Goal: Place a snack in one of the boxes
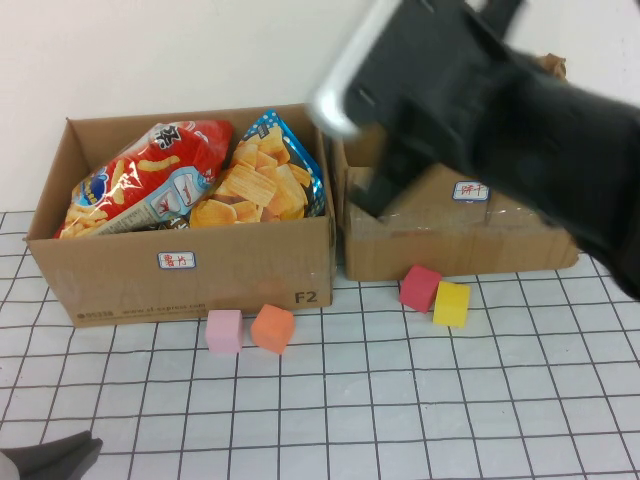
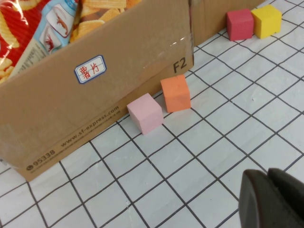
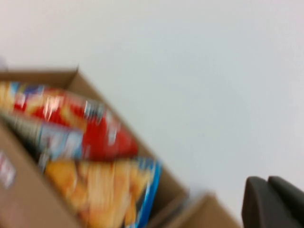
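Observation:
The left cardboard box (image 1: 110, 280) holds a red snack bag (image 1: 150, 180) and a blue chip bag (image 1: 265, 175). The right cardboard box (image 1: 460, 245) is largely hidden behind my right arm. My right gripper (image 1: 380, 190) is raised over the right box, shut and empty. In the right wrist view its fingers (image 3: 273, 202) are together, with the red bag (image 3: 95, 133) and the chip bag (image 3: 114, 190) off to one side. My left gripper (image 1: 50, 455) is well above the table's near left corner. It is shut and empty in the left wrist view (image 2: 271, 199).
A pink block (image 1: 224, 331) and an orange block (image 1: 272, 328) lie in front of the left box. A red block (image 1: 419, 288) and a yellow block (image 1: 451, 304) lie in front of the right box. The table has a white grid surface (image 1: 400, 420).

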